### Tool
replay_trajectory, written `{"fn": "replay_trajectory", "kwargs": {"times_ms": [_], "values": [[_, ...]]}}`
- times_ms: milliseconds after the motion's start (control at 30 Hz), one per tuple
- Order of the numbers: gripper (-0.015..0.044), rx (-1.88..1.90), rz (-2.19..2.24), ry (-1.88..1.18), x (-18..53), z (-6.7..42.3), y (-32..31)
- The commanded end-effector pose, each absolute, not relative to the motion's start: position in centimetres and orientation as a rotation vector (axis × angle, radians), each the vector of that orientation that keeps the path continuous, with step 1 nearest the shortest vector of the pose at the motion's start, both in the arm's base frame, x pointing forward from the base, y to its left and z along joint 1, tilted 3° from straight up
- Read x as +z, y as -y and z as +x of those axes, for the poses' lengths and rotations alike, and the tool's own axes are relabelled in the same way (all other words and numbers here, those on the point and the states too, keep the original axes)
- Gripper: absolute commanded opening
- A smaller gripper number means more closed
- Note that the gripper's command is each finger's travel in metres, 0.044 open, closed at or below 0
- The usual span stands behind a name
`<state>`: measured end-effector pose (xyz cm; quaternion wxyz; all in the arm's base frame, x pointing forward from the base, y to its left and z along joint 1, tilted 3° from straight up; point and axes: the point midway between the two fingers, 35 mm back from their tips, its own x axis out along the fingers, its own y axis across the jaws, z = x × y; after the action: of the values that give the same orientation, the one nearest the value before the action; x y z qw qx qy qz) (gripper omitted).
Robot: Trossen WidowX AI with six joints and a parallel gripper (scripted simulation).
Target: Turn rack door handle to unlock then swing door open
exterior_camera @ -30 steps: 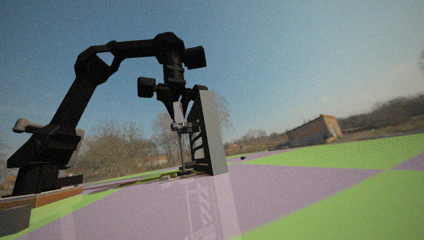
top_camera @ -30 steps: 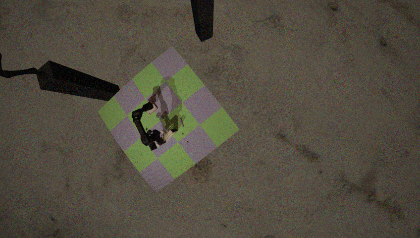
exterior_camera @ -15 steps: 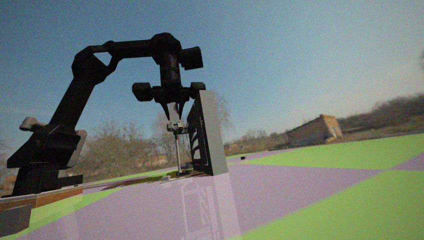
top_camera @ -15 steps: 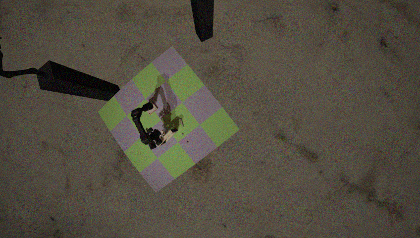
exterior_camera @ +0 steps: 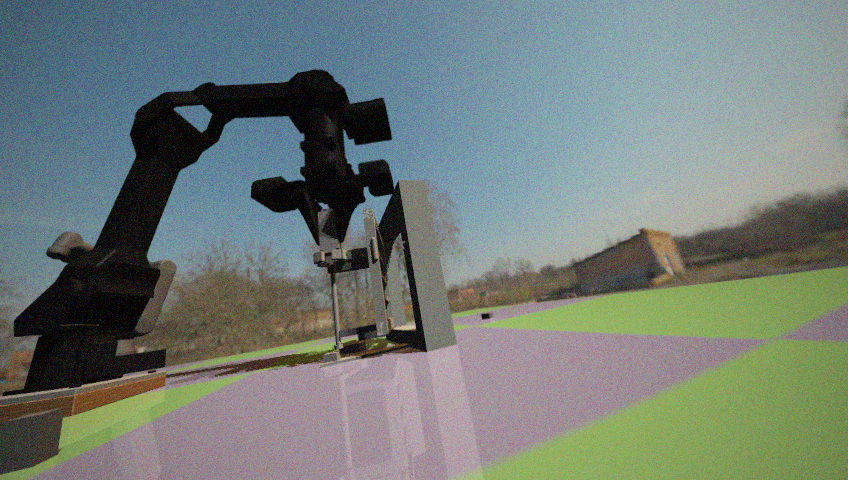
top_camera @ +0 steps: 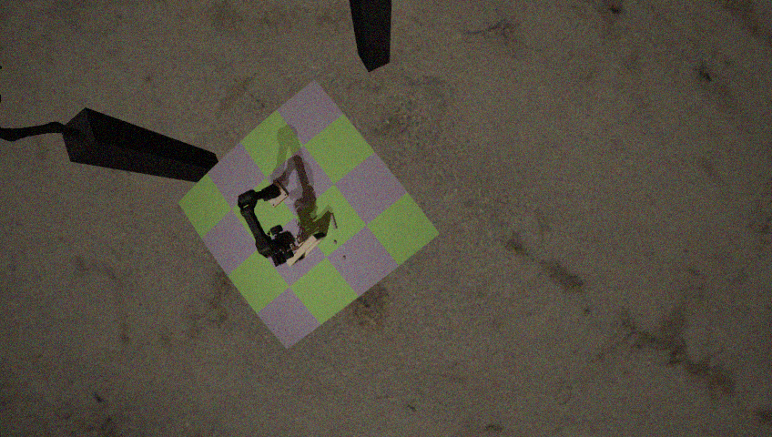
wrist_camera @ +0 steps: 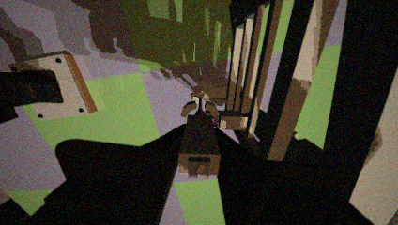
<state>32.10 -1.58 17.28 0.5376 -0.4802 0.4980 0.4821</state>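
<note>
My gripper (exterior_camera: 333, 233) (wrist_camera: 199, 129) points down and is shut on the door's handle. The handle (exterior_camera: 325, 224) (wrist_camera: 199, 164) is an upright grey piece between the fingers, above a bracket and a thin vertical rod (exterior_camera: 335, 309). The slatted door (exterior_camera: 376, 279) stands partly open, away from the frame; its exact angle is hard to tell. The frame (top_camera: 306, 249) (exterior_camera: 429, 273) stands upright on the table. In the wrist view the door's slats (wrist_camera: 239, 61) lie right of the handle. The arm hides much of the door in the overhead view.
The arm's base plate (top_camera: 280, 200) (wrist_camera: 70, 89) stands on the green and mauve chequered table (top_camera: 403, 229) (exterior_camera: 654, 309). Small dark bits (top_camera: 335, 241) (top_camera: 343, 257) lie beyond the frame. A dark post (top_camera: 140, 146) reaches the table's edge in the overhead view; another (top_camera: 373, 37) stands apart.
</note>
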Motion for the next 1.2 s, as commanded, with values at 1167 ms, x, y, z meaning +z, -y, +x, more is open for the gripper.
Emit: {"fn": "replay_trajectory", "kwargs": {"times_ms": [1167], "values": [[0.0020, 0.661, -0.624, -1.408, 17.0, 25.4, -3.2]]}}
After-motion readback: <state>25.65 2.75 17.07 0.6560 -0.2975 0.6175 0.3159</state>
